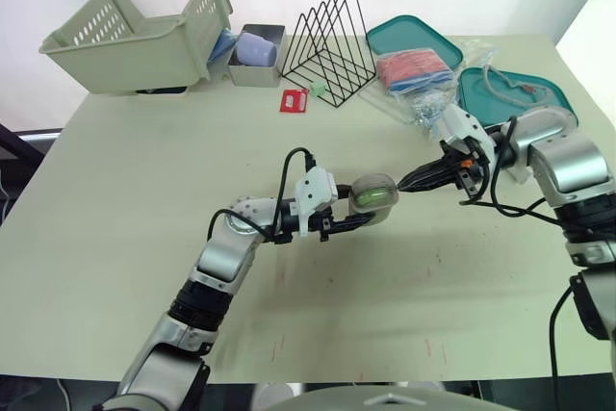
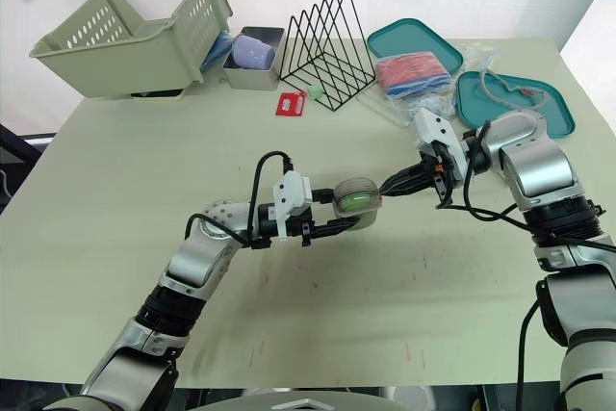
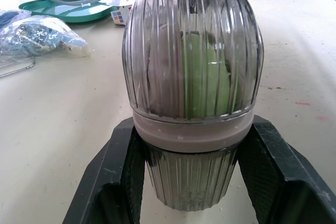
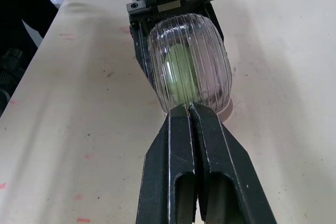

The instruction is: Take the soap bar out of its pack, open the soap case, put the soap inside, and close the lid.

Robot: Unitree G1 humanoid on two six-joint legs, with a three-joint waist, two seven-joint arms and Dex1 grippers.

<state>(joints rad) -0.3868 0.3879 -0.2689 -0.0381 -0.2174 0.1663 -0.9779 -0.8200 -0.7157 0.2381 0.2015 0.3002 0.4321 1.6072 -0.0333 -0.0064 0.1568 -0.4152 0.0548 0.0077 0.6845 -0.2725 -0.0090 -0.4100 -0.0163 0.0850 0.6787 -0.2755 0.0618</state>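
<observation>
Two hands of mine meet at the soap case [image 1: 375, 192]. My left hand [image 1: 366, 211] grips it: one black finger [image 3: 107, 182] presses on each side of the lower, ribbed part, and the case stands out past my fingertips. The clear ribbed lid [image 3: 191, 45] sits down on the pale ring of the base, so the case looks closed. Through the lid I see the green soap [image 3: 205, 74] inside.

My right hand [image 4: 189, 109] comes from the opposite side. Its two fingers [image 4: 176, 171] are pressed together with nothing between them, and their tips touch the rounded end of the lid. So the case is between my two hands, held by the left one and only touched by the right one.

Under both hands is the pale table [image 1: 144, 199]. Behind my right hand, well apart from the case, lie a plastic bag [image 1: 416, 74] and two green trays [image 1: 539, 93].
</observation>
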